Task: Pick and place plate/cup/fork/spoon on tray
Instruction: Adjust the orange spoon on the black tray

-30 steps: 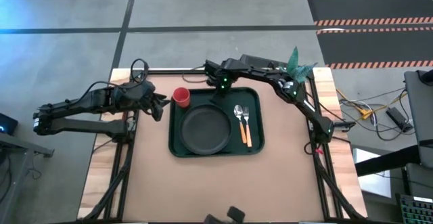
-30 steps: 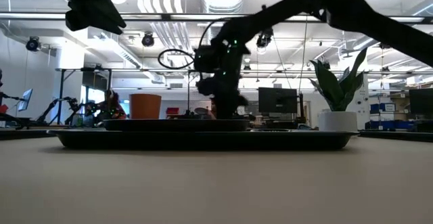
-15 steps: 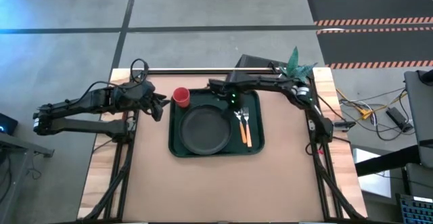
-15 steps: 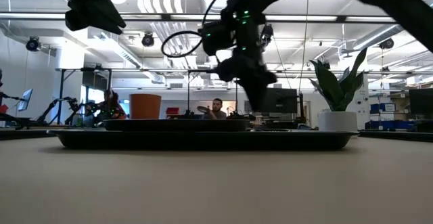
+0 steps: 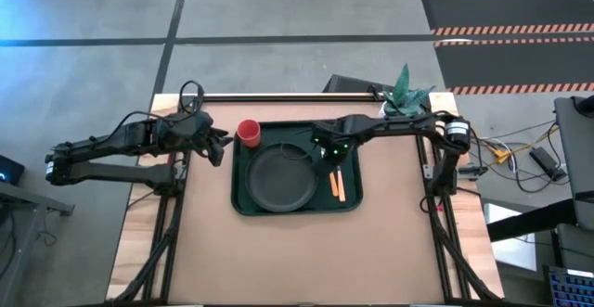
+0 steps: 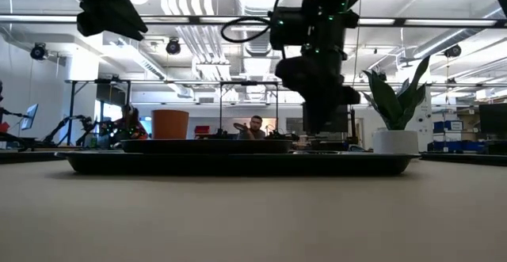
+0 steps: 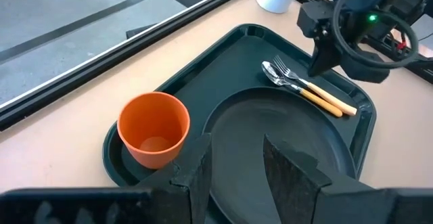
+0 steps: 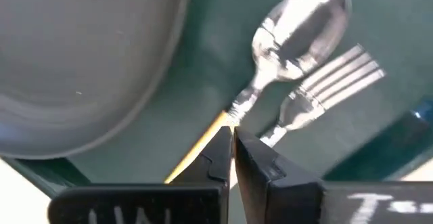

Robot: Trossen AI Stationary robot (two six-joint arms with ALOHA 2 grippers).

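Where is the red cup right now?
In the high view the cup stands in the far-left corner of the tray, beside the plate and just right of the left gripper.

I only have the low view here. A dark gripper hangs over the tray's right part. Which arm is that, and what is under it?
Observer: The right gripper, shut, above the spoon and fork lying side by side on the tray.
Operator: Is the plate on the tray?
Observer: Yes, the plate lies in the tray beside the cutlery.
Operator: And the cup?
Observer: The cup stands in the tray's corner, nearest the left gripper, which is open.
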